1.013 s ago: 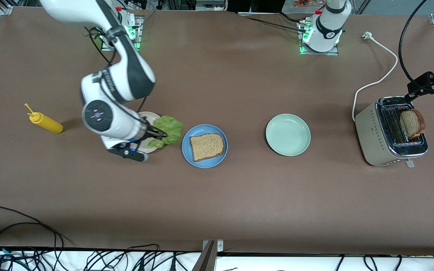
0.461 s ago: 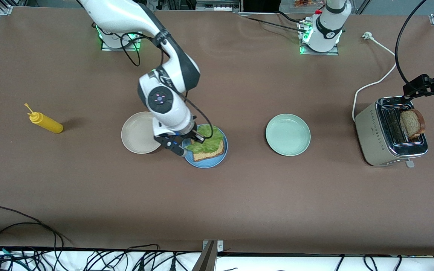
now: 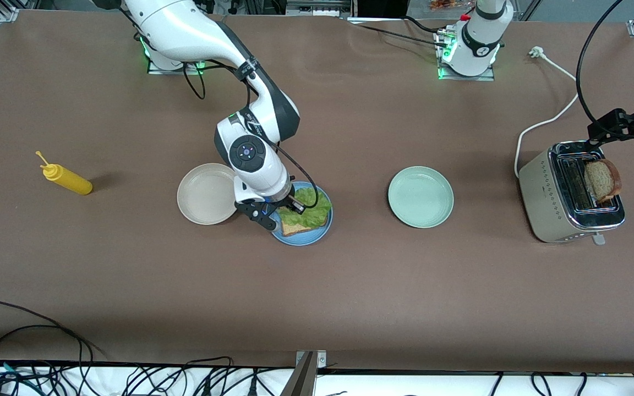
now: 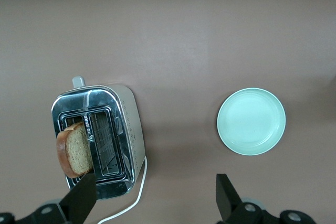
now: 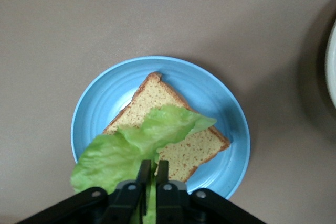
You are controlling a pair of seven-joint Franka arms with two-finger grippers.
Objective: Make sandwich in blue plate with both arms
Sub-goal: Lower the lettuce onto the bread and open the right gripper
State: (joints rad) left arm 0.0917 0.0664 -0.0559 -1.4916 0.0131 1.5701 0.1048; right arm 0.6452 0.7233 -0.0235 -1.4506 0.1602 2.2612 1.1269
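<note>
The right hand [image 5: 151, 170], nearly shut, pinches the limp, light lettuce leaf [image 5: 137, 142] by its edge over the bread slice [image 5: 168, 129] on the blue plate [image 3: 312, 234]. The left hand [image 4: 156, 195] hangs wide open above the toaster [image 4: 100, 140], whose stiff, crumbly second slice [image 4: 73, 149] is best gripped across its flat faces.

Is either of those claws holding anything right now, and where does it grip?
The right gripper pinches the lettuce by one edge, over the bread on the blue plate. The left gripper, open above the toaster, holds nothing.
</note>
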